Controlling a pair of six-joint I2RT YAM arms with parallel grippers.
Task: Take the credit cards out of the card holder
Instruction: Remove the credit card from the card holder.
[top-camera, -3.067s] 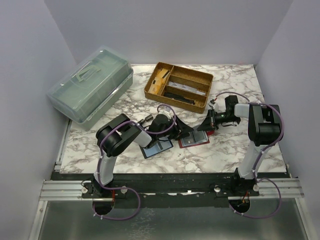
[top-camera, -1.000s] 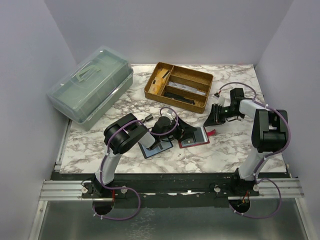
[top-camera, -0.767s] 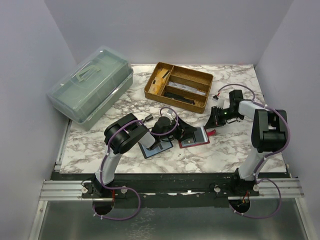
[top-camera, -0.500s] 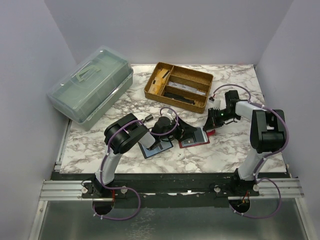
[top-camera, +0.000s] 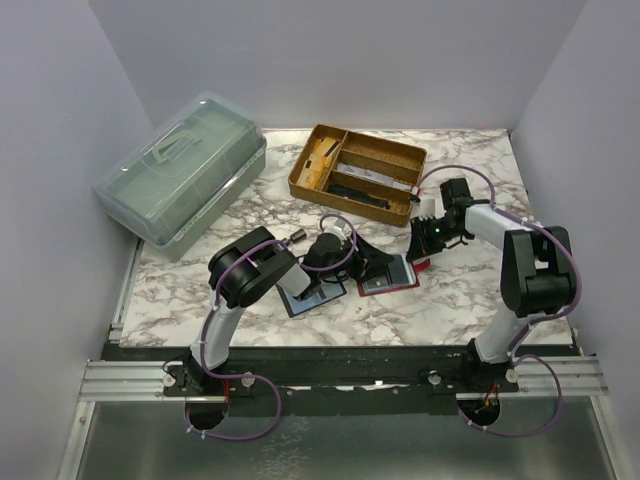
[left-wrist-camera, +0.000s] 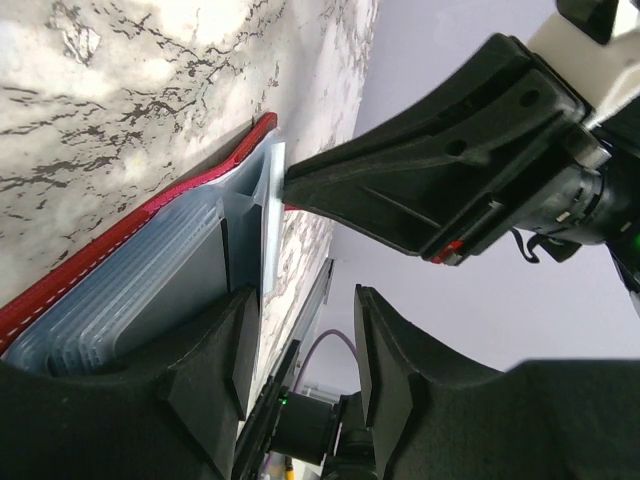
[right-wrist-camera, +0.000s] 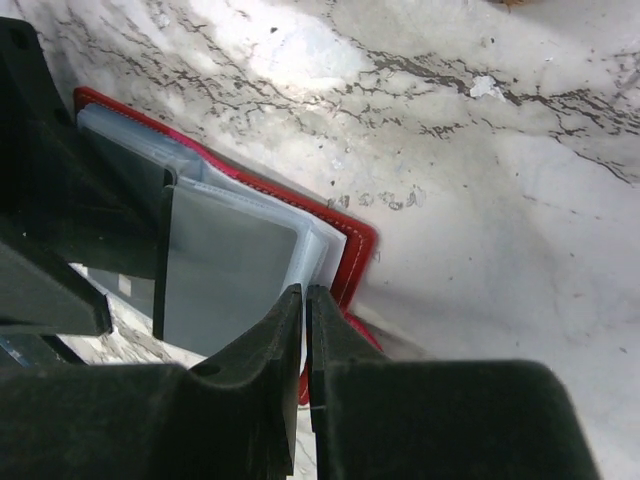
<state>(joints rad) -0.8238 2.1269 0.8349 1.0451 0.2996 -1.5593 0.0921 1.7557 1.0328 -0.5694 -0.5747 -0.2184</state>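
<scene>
Found lying open on the counter (top-camera: 450, 300): red card holder (top-camera: 392, 281), cover down, between the two arms. Credit cards (left-wrist-camera: 150, 310) seated in its clear pockets, stacked, none seen fully out. Left claw (left-wrist-camera: 305, 300) standing open, gripping nothing, one finger against the pockets. Right claw (right-wrist-camera: 303, 292) all but closed, pinching the lifted edge of the raised card (right-wrist-camera: 235, 265) at the holder's outer side; card or empty sleeve not separable at this sharpness. Blue-grey flat piece (top-camera: 310, 298) noted under the left arm; nature not determined. Judged early: first extraction gripped, not drawn; remainder outstanding.
</scene>
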